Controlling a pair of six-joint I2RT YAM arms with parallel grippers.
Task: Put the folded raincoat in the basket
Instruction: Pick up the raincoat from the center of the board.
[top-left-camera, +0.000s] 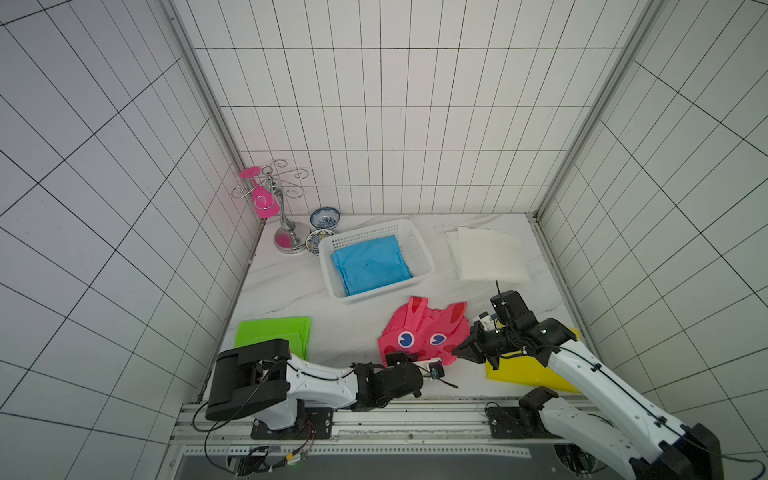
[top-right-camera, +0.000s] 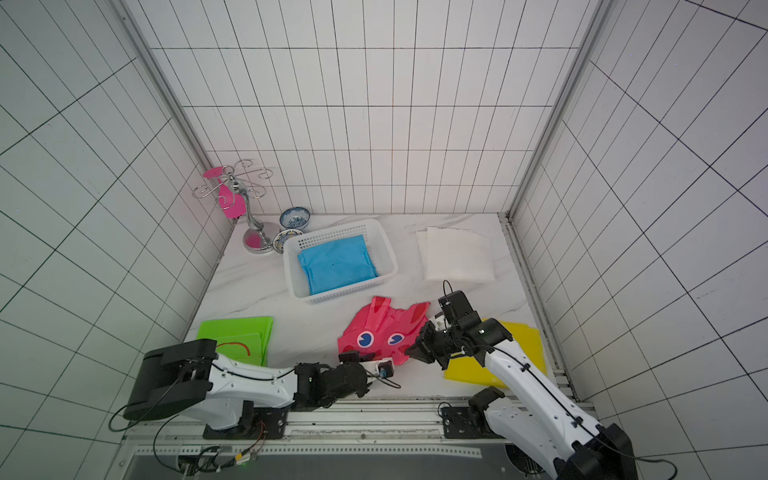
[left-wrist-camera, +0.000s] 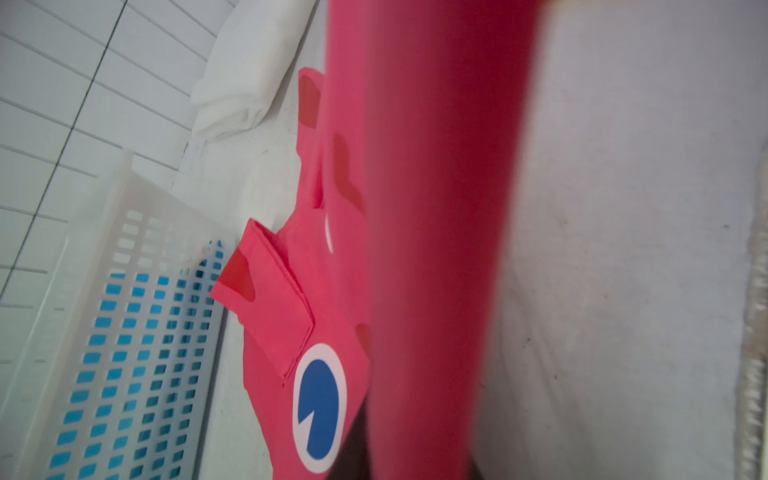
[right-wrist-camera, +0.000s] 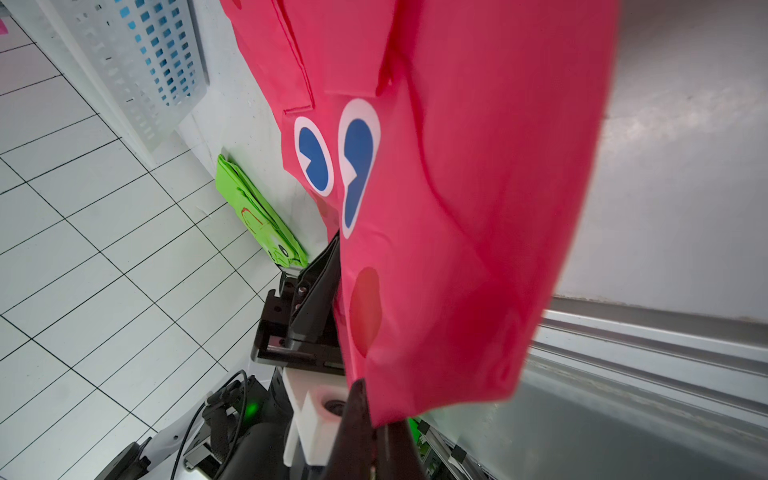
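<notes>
While the left gripper (top-left-camera: 393, 359) and right gripper (top-left-camera: 460, 353) each pinch the pink eye-printed plastic raincoat (top-left-camera: 424, 328), it is not yet inside the white perforated plastic basket (top-left-camera: 380, 294).

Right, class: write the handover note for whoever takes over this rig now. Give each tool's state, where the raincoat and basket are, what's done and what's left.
Left tool: shut on the near edge of the pink raincoat.
Right tool: shut on the same raincoat's edge.
Raincoat: mostly on the table, just in front of the basket, outside it. A blue raincoat already lies inside.
Done: both grasps.
Left: lift, carry over the rim, release into the basket.
</notes>
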